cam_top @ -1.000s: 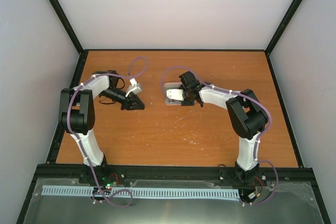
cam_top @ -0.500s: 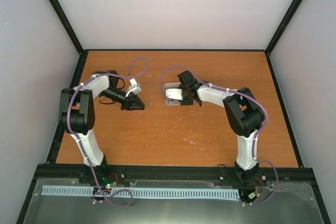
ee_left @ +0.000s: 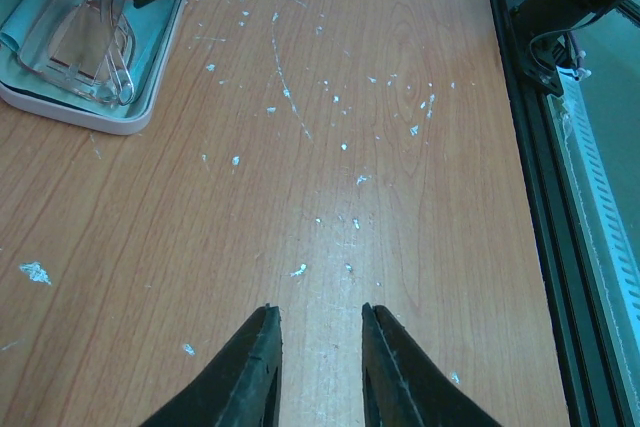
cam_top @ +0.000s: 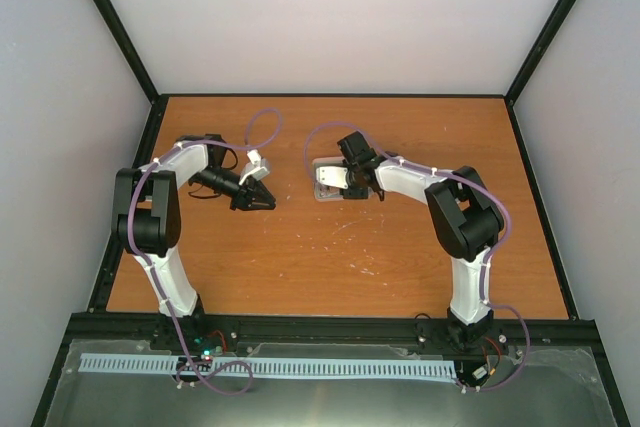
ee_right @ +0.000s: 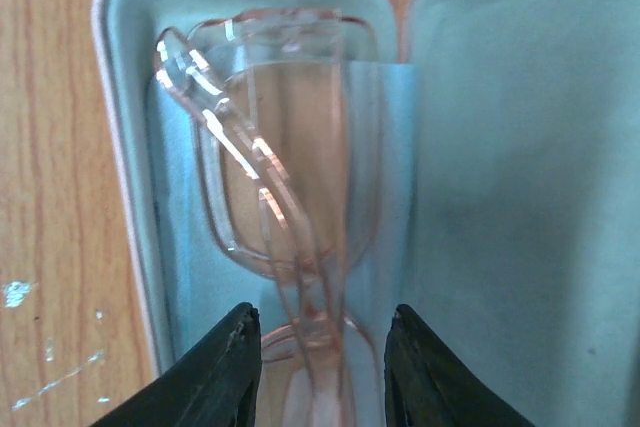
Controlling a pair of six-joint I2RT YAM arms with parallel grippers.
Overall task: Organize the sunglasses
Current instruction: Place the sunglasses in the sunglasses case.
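The sunglasses [ee_right: 285, 197], with a thin frame and amber lenses, lie folded on a light blue cloth [ee_right: 395, 147] in the open pink case [ee_right: 108, 147]. The case's lid [ee_right: 520, 147] stands open toward the far side. My right gripper [ee_right: 322, 315] is open just above the case, its fingers on either side of the glasses' bridge and not clamped on it. In the top view it [cam_top: 350, 183] covers the case [cam_top: 322, 183]. My left gripper [ee_left: 318, 309] is open and empty over bare wood, to the left of the case [ee_left: 95, 119]; the sunglasses [ee_left: 80, 37] show there too.
The wooden table [cam_top: 330, 247] carries small white specks [ee_left: 300, 269]. A black frame rail [ee_left: 530, 147] runs along the table's edge. Grey walls enclose the far side and both flanks.
My right gripper has edged slightly toward the far side over the case. The left arm has not moved.
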